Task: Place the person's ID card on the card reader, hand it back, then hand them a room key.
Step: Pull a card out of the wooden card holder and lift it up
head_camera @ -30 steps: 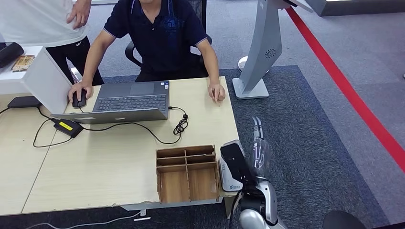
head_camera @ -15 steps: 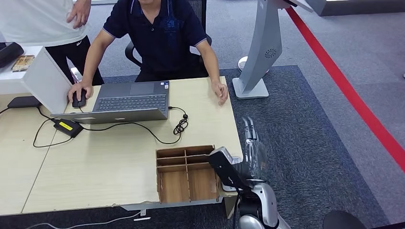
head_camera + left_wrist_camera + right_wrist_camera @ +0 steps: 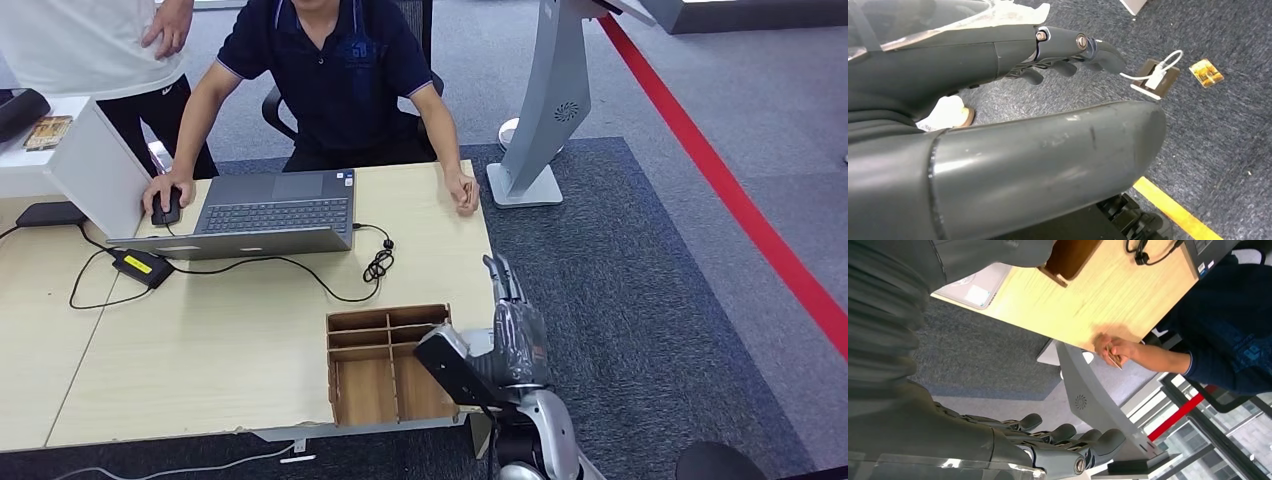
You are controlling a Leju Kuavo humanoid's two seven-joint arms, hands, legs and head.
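Observation:
My right hand (image 3: 505, 340) is raised at the desk's near right corner, fingers stretched out and apart, holding nothing. In the head view its wrist camera partly covers the white card reader (image 3: 975, 287), which lies at the desk edge beside the wooden organiser (image 3: 390, 362). The seated person's hand (image 3: 465, 190) rests at the desk's far right edge and pinches a thin card (image 3: 1113, 358). My left hand (image 3: 998, 55) hangs over the carpet, fingers loosely extended, with nothing in it.
A laptop (image 3: 275, 212), a mouse under the person's other hand (image 3: 167, 205) and cables (image 3: 378, 262) lie on the desk. A grey kiosk stand (image 3: 545, 100) rises right of the desk. A second person (image 3: 100, 50) stands at the far left. A cable plug (image 3: 1154, 77) lies on the carpet.
My right hand has moved left and in over the card reader, hiding more of it. The person's hand has slid to the desk's edge and turned up slightly.

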